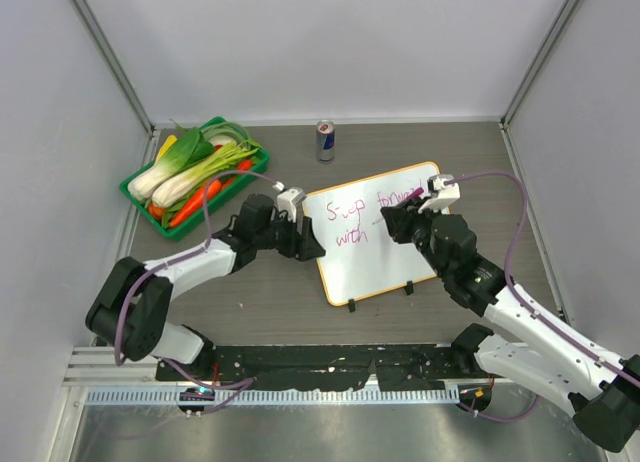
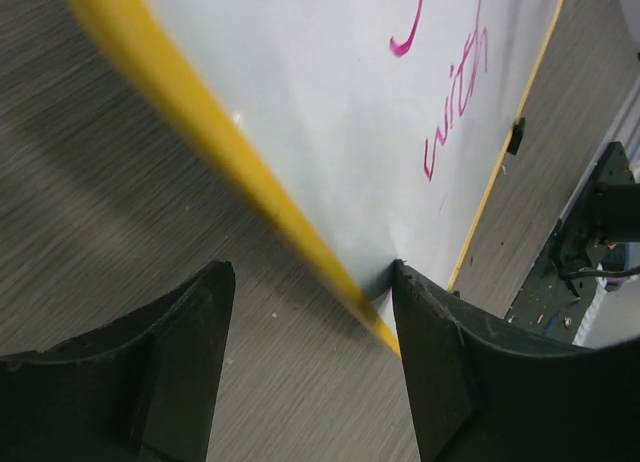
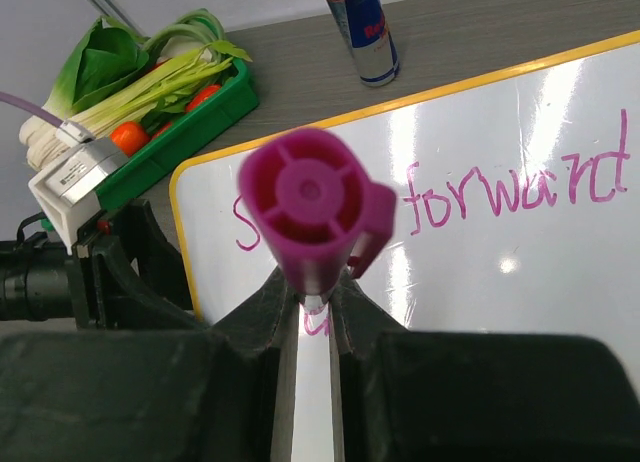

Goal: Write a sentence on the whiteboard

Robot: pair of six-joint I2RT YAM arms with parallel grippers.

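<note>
The whiteboard (image 1: 390, 257) stands on the table, tilted, with an orange rim. Pink handwriting on it, the sentence (image 1: 372, 214), reads "Step forward" with "with" below. My right gripper (image 1: 397, 222) hovers in front of the board, shut on a magenta marker (image 3: 310, 207) that points down at the board (image 3: 520, 272). In the right wrist view the word "forward" (image 3: 515, 187) shows beside the marker. My left gripper (image 2: 312, 282) is open at the board's left edge, with the orange rim (image 2: 200, 122) running between its fingers (image 2: 450, 362). "with" (image 2: 455, 112) shows in the left wrist view.
A green tray (image 1: 135, 194) of vegetables stands at the back left. A drinks can (image 1: 325, 140) stands behind the board. Two black clips (image 1: 352, 304) sit on the board's near edge. Grey walls close in the table on three sides.
</note>
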